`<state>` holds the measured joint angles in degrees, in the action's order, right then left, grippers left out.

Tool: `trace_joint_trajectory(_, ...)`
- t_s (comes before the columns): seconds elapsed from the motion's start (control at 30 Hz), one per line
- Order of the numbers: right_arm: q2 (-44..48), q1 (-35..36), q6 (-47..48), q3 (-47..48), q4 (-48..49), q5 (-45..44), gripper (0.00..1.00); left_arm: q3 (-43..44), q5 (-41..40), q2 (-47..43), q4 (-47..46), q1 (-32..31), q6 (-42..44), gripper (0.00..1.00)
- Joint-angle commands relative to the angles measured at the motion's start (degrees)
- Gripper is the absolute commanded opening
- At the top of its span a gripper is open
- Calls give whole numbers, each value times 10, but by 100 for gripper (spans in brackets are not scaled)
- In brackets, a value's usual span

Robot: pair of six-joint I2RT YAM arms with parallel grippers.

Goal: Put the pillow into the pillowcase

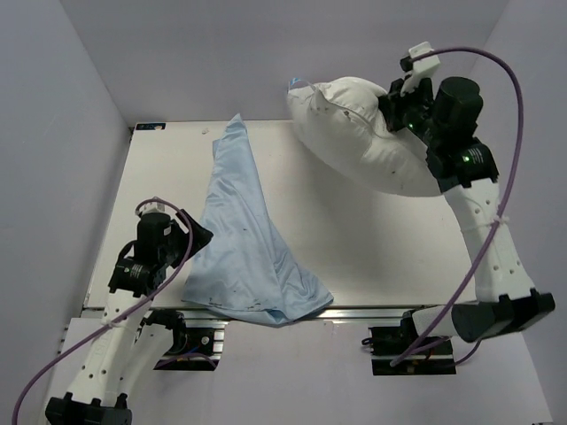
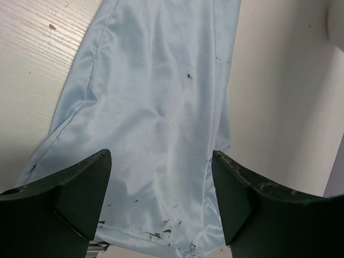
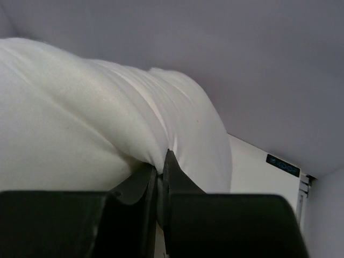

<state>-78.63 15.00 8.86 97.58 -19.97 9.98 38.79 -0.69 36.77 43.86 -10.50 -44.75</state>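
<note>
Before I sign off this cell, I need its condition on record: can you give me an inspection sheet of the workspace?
Surface: white table, a few small specks.
Job's things: off-white pillow raised at the far right; light-blue pillowcase lying crumpled on the left half, near corner over the table's edge, dark specks on it.
Clutter: nothing seen.
Grippers: left gripper open over the pillowcase's near end; right gripper shut on the pillow's edge.
Cables: a purple cable loops along each arm.
Surroundings: plain grey walls on three sides.

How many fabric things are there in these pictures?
2. The pillow is at the far right, pinched in the right claw; the pillowcase lies on the left half of the table. Nothing else seems hidden.
</note>
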Motion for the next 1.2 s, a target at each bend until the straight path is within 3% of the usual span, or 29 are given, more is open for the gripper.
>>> trace_joint_trajectory(0.0,84,-4,-10,-6,94,-57,0,14,-5,33,-43,3,26,85)
trace_joint_trajectory(0.23,114,-8,16,17,79,-85,0,79,-63,167,-69,3,87,86)
trace_joint_trajectory(0.33,113,-8,-8,-30,39,-45,0,121,-98,244,-67,3,117,86)
trace_joint_trajectory(0.47,105,-5,-3,-177,54,-20,0,148,-96,315,-79,17,143,86)
trace_joint_trajectory(0.6,57,-2,39,-270,75,-12,0,145,-86,346,-94,23,150,86)
trace_joint_trajectory(0.73,9,4,75,-275,46,63,0,120,-82,342,-111,37,150,86)
trace_joint_trajectory(0.87,-13,12,97,-280,37,53,0,104,-61,351,-132,44,152,86)
trace_joint_trajectory(0.9,-21,12,102,-275,31,59,5,102,-56,359,-137,44,156,86)
trace_joint_trajectory(1.03,-15,12,106,-259,13,100,62,94,-48,377,-140,44,165,86)
trace_joint_trajectory(1.1,0,11,98,-245,5,123,74,92,-52,384,-137,44,172,86)
trace_joint_trajectory(1.17,12,11,90,-228,-3,164,79,91,-50,398,-137,44,179,86)
